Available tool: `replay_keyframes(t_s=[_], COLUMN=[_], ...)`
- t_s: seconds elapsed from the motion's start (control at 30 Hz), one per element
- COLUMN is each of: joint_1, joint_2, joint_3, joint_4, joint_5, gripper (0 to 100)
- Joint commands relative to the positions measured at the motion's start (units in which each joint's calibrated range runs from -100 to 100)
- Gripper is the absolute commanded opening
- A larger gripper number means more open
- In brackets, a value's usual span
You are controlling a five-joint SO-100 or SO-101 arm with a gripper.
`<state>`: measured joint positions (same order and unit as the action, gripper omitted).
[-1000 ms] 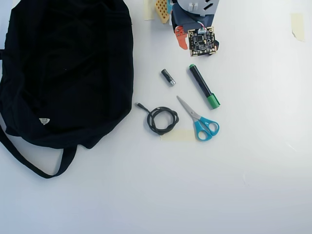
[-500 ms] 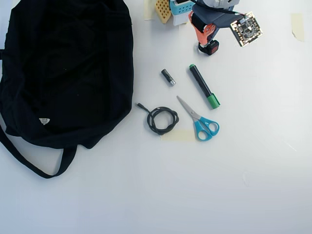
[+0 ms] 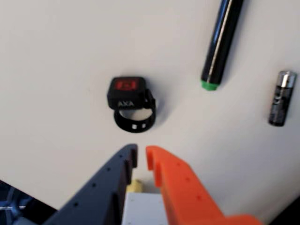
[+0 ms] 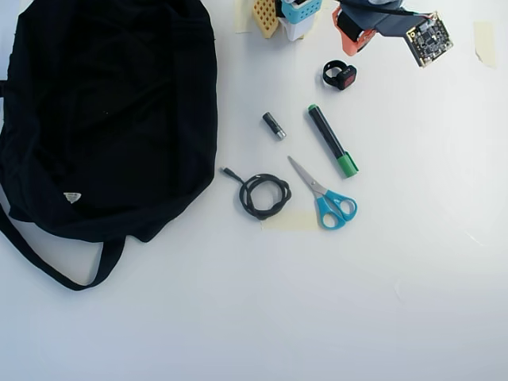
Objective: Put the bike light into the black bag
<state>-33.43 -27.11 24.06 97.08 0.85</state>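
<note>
The bike light (image 3: 127, 96) is a small black box with a red face and a rubber loop strap. It lies on the white table just ahead of my gripper (image 3: 141, 155) in the wrist view. The dark and orange jaws stand almost together with nothing between them, a short way from the strap. In the overhead view the light (image 4: 341, 76) lies at the top, just below my gripper (image 4: 350, 44). The black bag (image 4: 103, 111) fills the left side, with its white label (image 4: 72, 197) and long strap (image 4: 48, 266).
A black-and-silver battery (image 4: 274, 125) lies between the light and the bag, and a green-capped black marker (image 4: 332, 140) just below the light; both show in the wrist view, marker (image 3: 220, 44) and battery (image 3: 282, 98). Below them lie a coiled black cable (image 4: 264, 195) and blue-handled scissors (image 4: 324, 194).
</note>
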Motion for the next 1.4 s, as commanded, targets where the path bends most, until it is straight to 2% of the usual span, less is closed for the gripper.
replay_keyframes(t_s=[0.0,0.4,0.8,1.07,1.37], joint_1=[-0.75,-0.67,-0.75,-3.74,-6.21], joint_2=[-0.78,-0.78,-0.78,-0.78,-1.52], joint_3=[1.64,14.40,22.21,23.02,23.65], joint_4=[-2.16,-15.60,-24.73,-24.13,-24.13], joint_5=[-2.90,-7.99,-10.03,-14.28,-19.26], gripper=[3,3,3,24,33])
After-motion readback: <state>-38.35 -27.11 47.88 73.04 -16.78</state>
